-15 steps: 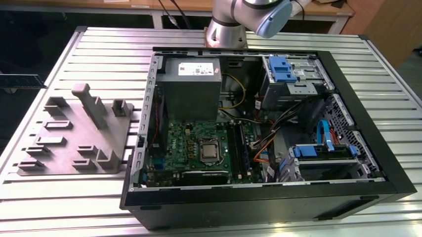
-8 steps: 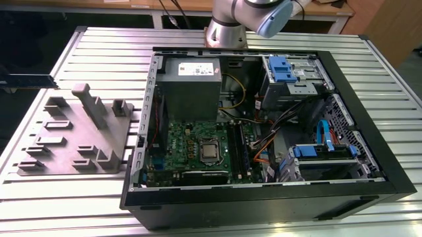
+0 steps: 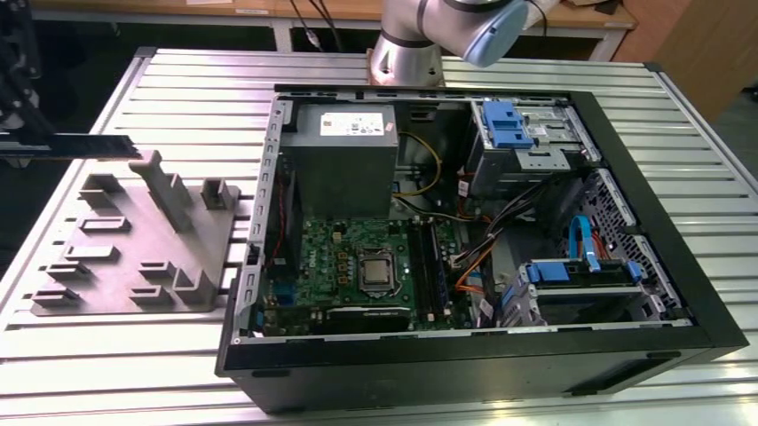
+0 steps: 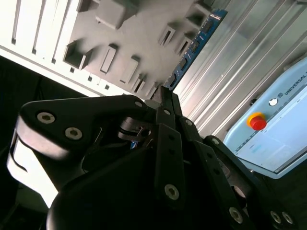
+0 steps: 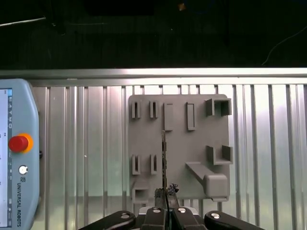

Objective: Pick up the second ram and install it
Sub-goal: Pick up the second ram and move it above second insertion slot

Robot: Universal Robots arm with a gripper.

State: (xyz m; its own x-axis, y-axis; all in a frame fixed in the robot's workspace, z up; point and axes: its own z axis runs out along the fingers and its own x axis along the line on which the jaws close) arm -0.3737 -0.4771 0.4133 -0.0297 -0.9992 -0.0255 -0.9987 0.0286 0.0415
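Quick read on where you're at: the pick half looks done, the install half hasn't started. Your gripper (image 5: 165, 201) is pinched narrow on the second ram (image 3: 83, 145), clamped on one end of it. The stick hangs flat and level, out at the exterior view's far left. It sits above the far-left corner of the grey tray (image 3: 130, 257). In the first wrist view you're looking at it edge-on, a thin dark line running out from the fingertips over the tray's slots. It looks lifted clear of them. Its free end is close to the tray's tall upright rib, though, and I can't tell if there's a gap.

The open PC case (image 3: 474, 377) is well apart from it, toward the exterior view's right. The motherboard (image 3: 337, 253) lies flat in the bottom.

My take on what the install calls for:
- Carry it across over the case wall without clipping the rim.
- Turn the stick so its contact edge faces down, in line with the long slots just right of the processor socket (image 3: 376, 271).
- Watch the orange and black cables (image 3: 474, 266) right beside those slots.
- Press straight down, evenly. You're holding one end, so it could tip.

I can't make out whether the slot latches are open.
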